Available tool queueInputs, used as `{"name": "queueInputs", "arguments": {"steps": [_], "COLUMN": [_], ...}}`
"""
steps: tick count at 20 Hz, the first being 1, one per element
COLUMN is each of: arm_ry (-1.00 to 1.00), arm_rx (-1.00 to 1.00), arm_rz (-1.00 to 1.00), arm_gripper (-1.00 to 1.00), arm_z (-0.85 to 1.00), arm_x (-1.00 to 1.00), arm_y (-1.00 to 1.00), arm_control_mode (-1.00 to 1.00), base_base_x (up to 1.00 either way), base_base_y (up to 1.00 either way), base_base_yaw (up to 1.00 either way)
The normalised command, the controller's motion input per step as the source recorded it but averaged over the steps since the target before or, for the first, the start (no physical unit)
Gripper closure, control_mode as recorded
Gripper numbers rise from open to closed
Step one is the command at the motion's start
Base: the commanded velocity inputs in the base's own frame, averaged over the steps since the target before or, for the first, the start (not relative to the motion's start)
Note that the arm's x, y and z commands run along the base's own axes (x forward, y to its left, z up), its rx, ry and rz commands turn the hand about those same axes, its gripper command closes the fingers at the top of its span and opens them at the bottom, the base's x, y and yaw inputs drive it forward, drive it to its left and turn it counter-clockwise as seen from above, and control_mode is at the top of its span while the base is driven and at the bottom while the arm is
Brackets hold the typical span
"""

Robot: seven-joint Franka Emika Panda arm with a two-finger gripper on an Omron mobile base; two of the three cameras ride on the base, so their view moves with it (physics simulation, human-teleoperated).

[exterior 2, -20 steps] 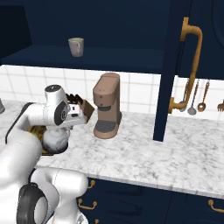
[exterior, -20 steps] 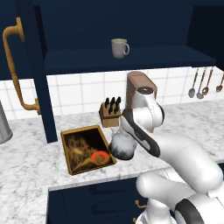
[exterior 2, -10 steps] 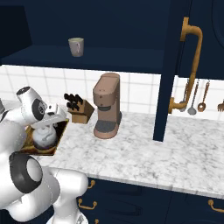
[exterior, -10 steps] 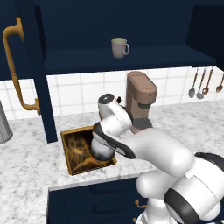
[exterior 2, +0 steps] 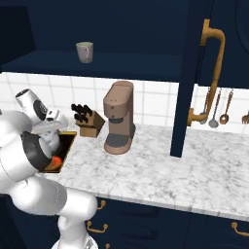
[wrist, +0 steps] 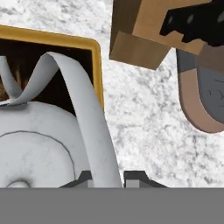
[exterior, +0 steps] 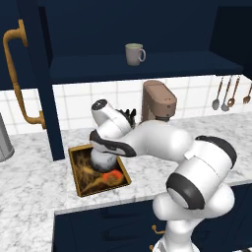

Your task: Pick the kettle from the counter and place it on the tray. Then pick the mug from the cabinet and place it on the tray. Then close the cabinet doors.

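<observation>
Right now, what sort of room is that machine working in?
A kitchen, computer-rendered by the look of it: a marbled counter with a brown coffee machine and knife block, a mug on a navy cabinet shelf, ladles hanging on white tiles.

Brown coffee machine (exterior 2: 119, 117) beside knife block (exterior 2: 87, 121); utensils (exterior: 225, 94) on wall.

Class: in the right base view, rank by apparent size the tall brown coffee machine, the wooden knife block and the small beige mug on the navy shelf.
1. Tall brown coffee machine, clearly largest.
2. Wooden knife block.
3. Small beige mug, smallest, though close to the block; it sits farther back, so this is only apparent size.
</observation>
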Motion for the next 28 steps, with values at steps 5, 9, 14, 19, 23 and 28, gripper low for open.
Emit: {"name": "queueInputs", "arguments": {"steps": [5,9,14,19,23,28], "arm_ry": [0.0,0.0,0.0,0.0,0.0,-0.04], "arm_rx": [0.0,0.0,0.01,0.01,0.02,0.01], "arm_rz": [-0.05,-0.09,-0.08,-0.04,0.0,0.0], "arm_gripper": [1.0,1.0,1.0,1.0,1.0,1.0], "arm_z": [-0.04,-0.18,-0.1,-0.16,-0.17,-0.19], "arm_x": [0.32,0.11,0.21,0.15,0.05,0.0], "arm_y": [0.26,0.27,0.11,0.0,0.0,-0.01], "arm_control_mode": [-1.0,-1.0,-1.0,-1.0,-1.0,-1.0], "base_base_x": [0.0,0.0,0.0,0.0,0.0,0.0], "base_base_y": [0.0,0.0,0.0,0.0,0.0,0.0], "base_base_yaw": [0.0,0.0,0.0,0.0,0.0,0.0]}}
